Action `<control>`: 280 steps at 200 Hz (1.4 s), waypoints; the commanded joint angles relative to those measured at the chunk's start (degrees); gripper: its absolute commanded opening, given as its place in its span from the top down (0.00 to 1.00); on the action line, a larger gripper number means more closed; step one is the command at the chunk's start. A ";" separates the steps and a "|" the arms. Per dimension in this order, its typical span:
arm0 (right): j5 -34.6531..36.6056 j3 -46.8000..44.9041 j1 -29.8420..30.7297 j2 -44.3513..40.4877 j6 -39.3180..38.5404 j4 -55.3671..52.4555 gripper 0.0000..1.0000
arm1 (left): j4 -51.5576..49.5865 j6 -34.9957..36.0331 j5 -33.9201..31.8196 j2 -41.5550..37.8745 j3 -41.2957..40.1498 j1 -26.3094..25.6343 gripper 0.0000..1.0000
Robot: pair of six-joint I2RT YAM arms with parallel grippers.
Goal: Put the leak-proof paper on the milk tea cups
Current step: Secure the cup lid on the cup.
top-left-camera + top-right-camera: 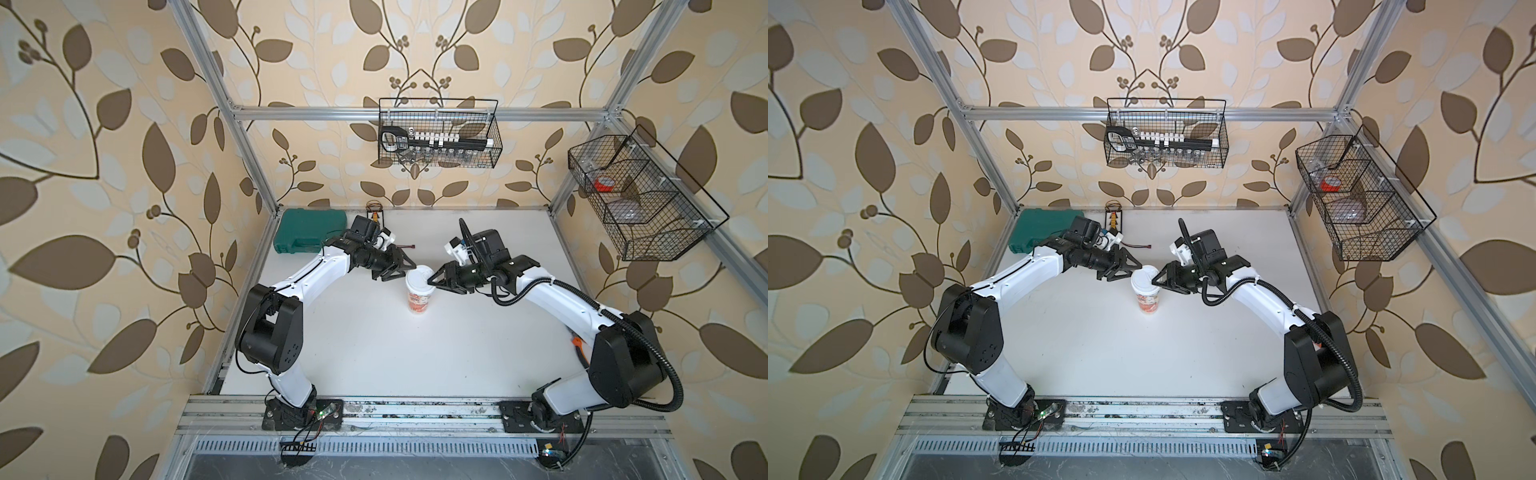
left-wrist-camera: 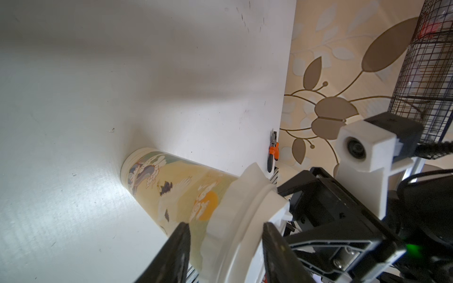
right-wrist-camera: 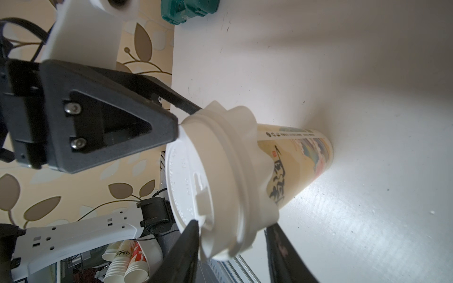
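Cream and brown leaf-patterned wallpaper surrounded a white tabletop (image 1: pixel 374 353). In its far left corner lay a dark green plastic case (image 1: pixel 309 235), out of the way. The left gripper (image 1: pixel 405 269) reached in with its jaws part-spread, one finger above and one below the rim of the tall white paper cup with red-orange print (image 1: pixel 420 297), which stood upright mid-table. Whether the jaws pinched, I could not tell. The thin whitish leak-proof paper (image 3: pixel 258 152) covered the cup's mouth, trapped under a stiff white plastic lid (image 3: pixel 186 176), its edge frilling out below, likely as a seal. The right gripper (image 1: pixel 432 279) came from the opposite side, seemingly clamped on the lid's edge, probably to steady it. A black wire basket (image 1: pixel 656 245) hung on the right wall.
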 commanded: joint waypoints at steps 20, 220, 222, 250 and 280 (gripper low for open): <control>3.19 -1.02 -0.05 1.63 -1.32 -2.44 0.57 | -5.00 2.75 -5.59 1.15 -3.10 -1.04 0.52; 3.38 -1.38 -0.05 0.93 -1.36 -2.11 0.57 | -8.59 3.38 -6.58 -1.34 -0.65 -1.25 0.47; 3.33 -1.31 -0.06 0.93 -1.36 -2.11 0.57 | -8.57 3.31 -6.48 -1.44 -0.44 -1.23 0.46; 3.10 -0.54 -0.01 0.69 -1.27 -2.16 0.54 | -8.61 2.61 -4.89 -2.46 1.96 -1.22 0.42; 2.97 0.62 -0.01 0.40 -1.27 -2.27 0.49 | -8.12 2.10 -3.83 -3.36 2.64 -1.23 0.38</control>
